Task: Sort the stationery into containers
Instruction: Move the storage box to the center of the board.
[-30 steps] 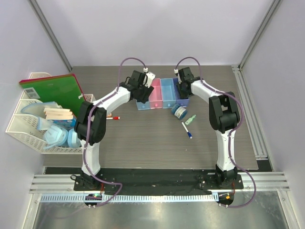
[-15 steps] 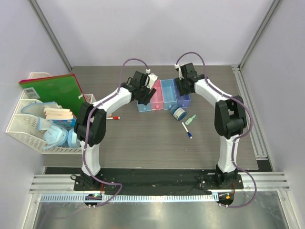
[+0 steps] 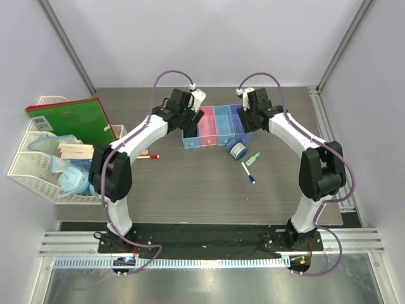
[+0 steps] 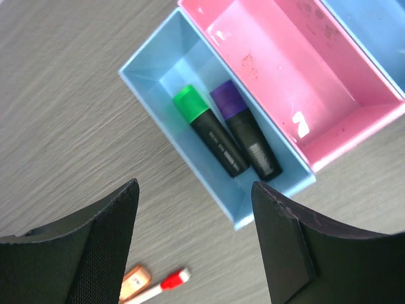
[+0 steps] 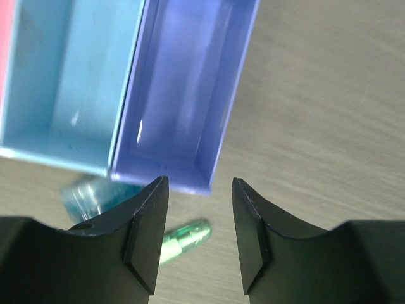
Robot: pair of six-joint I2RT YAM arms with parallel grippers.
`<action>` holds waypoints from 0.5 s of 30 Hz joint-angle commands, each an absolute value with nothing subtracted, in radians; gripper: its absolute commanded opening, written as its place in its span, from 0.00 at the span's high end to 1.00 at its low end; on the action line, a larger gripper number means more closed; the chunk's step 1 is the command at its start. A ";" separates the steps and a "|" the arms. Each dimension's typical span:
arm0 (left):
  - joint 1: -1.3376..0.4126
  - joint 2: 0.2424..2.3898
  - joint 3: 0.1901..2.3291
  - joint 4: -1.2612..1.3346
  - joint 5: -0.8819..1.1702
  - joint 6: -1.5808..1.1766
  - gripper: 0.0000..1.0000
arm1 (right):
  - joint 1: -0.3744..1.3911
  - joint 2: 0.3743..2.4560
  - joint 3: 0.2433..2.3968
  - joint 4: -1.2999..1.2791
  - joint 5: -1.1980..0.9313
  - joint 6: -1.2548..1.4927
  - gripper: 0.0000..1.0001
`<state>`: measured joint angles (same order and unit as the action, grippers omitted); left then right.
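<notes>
Top external view: four joined bins in a row on the tabletop (image 3: 190, 190), namely the light blue bin (image 3: 189, 139), pink bin (image 3: 206, 128), second light blue bin (image 3: 222, 125) and purple bin (image 3: 241, 129). The left end effector (image 3: 188, 118) hangs over the first, the right end effector (image 3: 248, 120) over the purple one.

Loose on the tabletop near the purple bin:
- one round blue jar (image 3: 238, 150)
- one small green bottle (image 3: 253, 158)
- one blue-capped marker (image 3: 248, 172)

One red-capped marker (image 3: 150, 156) lies well apart, left of the bins. From above the arm hides what the first bin holds.

Left wrist view supplies that: two highlighters lie side by side in the light blue bin (image 4: 152, 95), a green-capped one (image 4: 209, 136) and a purple-ended one (image 4: 243, 136). The neighbouring pink bin (image 4: 285, 69) holds nothing. The left end effector (image 4: 195, 190) is spread wide and grips nothing.

Right wrist view: the purple bin (image 5: 183, 82) and the light blue bin beside it (image 5: 63, 76) both hold nothing. The right end effector (image 5: 199, 190) is parted and has hold of nothing. The jar (image 5: 95, 193) is a blur, with the bottle (image 5: 183, 239) below the bin's edge.
</notes>
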<state>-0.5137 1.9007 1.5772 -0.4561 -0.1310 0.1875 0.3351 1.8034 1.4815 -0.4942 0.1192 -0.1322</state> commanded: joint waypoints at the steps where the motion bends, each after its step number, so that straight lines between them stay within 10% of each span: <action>1: -0.508 1.732 1.539 -0.475 -0.095 0.224 0.28 | 0.350 1.660 1.349 -0.512 0.029 -0.205 0.49; 15: -0.523 1.787 1.353 -0.496 -0.034 0.221 0.32 | 0.379 1.538 1.157 -0.531 -0.147 -0.288 0.39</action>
<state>-0.5159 1.7348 1.3678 -0.4927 -0.0502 0.2359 0.3584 1.5269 1.1770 -0.5449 -0.0799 -0.2657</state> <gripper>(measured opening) 0.692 0.602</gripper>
